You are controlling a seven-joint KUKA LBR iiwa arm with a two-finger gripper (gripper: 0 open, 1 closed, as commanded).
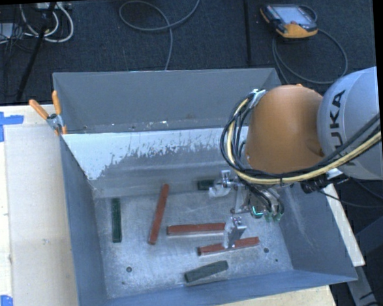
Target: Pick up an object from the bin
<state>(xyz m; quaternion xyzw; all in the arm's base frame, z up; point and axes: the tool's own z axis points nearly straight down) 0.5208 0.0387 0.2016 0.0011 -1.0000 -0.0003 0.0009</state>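
Stick [211, 249]: reddish-brown, long, flat; front right of bin [85, 222] floor.
Jaws: low over stick's right half; open or closed, cannot tell.
Nearby: similar bar [195, 228] behind, dark block [206, 271] in front.

white cables [57, 24] top left | orange handheld device [290, 19] top right

Background, upper part of the view: a dark, finely textured, carpet-like floor [191, 48] runs across the whole width. A thin light-grey cable lies on it in a loose loop near the middle, and a bundle of white cables [58, 26] sits at the upper left. At the upper right rests a grey-and-orange handheld control unit [291, 19], its black lead [345, 53] curving away to the right. Lighting even, without hard shadows
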